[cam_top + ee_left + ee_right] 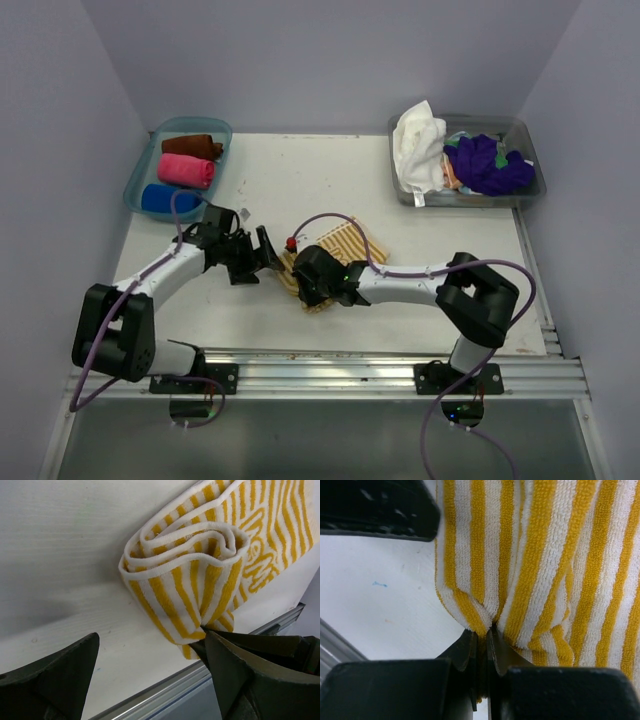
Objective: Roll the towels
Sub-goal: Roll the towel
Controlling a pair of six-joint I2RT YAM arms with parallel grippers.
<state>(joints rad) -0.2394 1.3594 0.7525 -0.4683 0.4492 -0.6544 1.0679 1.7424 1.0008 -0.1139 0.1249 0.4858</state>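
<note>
Risk: loose roll can be pulled open if tugged | edge of striped towel (200, 580) is pinched by right gripper (490, 630) | left gripper (150, 637) is held wide at lower frame

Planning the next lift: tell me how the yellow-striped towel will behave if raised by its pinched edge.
Probably floppy: the striped towel lies in soft loose folds, so it would drape from the right gripper pinching its edge. Likely light, being thin terry cloth. Its pile looks grippy, so slipping seems unlikely, but the loose roll may unwind.
</note>
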